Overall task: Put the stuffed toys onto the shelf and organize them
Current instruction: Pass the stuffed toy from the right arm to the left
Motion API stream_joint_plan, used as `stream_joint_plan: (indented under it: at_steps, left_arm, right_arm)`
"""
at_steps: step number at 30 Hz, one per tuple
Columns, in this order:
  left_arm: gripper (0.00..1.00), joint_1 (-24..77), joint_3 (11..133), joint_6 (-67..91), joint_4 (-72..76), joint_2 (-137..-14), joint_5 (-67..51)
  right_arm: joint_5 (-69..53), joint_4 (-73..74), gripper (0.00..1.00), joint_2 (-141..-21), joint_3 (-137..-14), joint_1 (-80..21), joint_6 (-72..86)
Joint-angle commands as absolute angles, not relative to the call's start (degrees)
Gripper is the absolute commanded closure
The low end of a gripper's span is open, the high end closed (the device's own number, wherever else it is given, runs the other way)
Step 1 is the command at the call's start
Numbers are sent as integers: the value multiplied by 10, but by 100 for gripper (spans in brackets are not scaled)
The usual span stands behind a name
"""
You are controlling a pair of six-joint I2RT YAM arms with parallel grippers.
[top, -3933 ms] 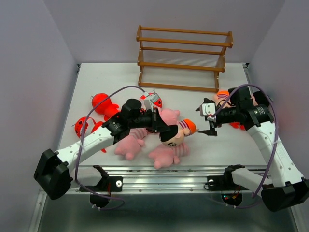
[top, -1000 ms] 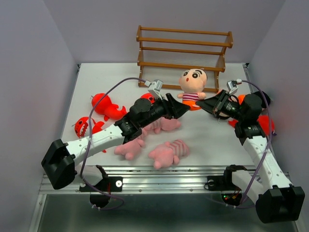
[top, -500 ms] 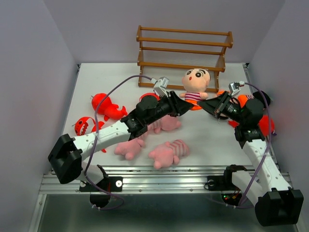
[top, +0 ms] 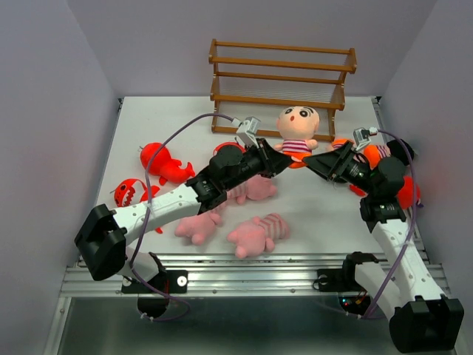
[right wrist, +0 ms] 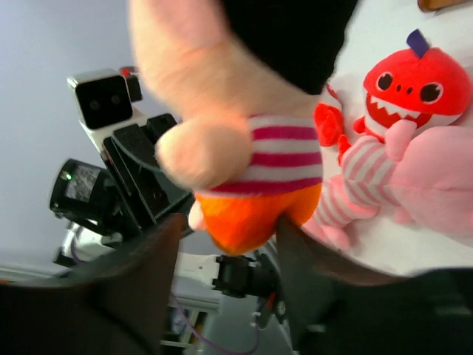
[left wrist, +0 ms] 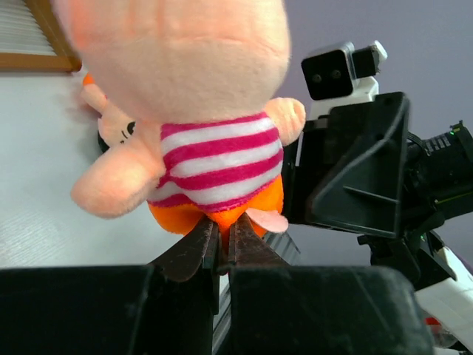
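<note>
One striped doll (top: 297,127) in left fingers (left wrist: 189,255)

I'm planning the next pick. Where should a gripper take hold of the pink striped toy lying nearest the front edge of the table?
Probably across its striped middle, coming straight down from above: the pink toy lies flat on the table, and that band looks narrower than its bulkier plain pink end, with bare table on both sides.

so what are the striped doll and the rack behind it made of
The striped doll looks like soft plush fabric, matte, fuzzy nap showing on its skin-toned arm. The shelf looks like brown wood with a slight sheen; possibly bamboo.
</note>
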State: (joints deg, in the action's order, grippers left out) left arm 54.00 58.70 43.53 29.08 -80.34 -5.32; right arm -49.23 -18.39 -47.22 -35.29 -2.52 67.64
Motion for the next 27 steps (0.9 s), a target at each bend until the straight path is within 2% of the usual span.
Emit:
stream_joint_plan:
  at_steps: [1,2,5,6,11,14,27]
  left_arm:
    - [100,539,577,399,317,-775,-35]
    - [100,539,573,396,313,-773,-35]
    - [100,539,563,381,287,-766,-24]
    - [100,539,560,371,283,-763,-20]
    - [100,538,555,344,267,-777,-25]
    - [100,539,575,334,257,-811,-39]
    - [100,539,681,323,228,-986,-38]
  right_arm:
    - [-502,-208,13,-448,-365,-14,591]
    - [-497,-194,0,-446,-370,-14,591]
    - [-479,-142,0,-442,-394,-2,483]
    - [-468,-81,0,-442,-406,-2,445]
    - [-350,81,0,-447,-496,4,201]
    - [-280,126,0,-450,-508,4,133]
    - [-171,122,0,-459,-481,32,109]
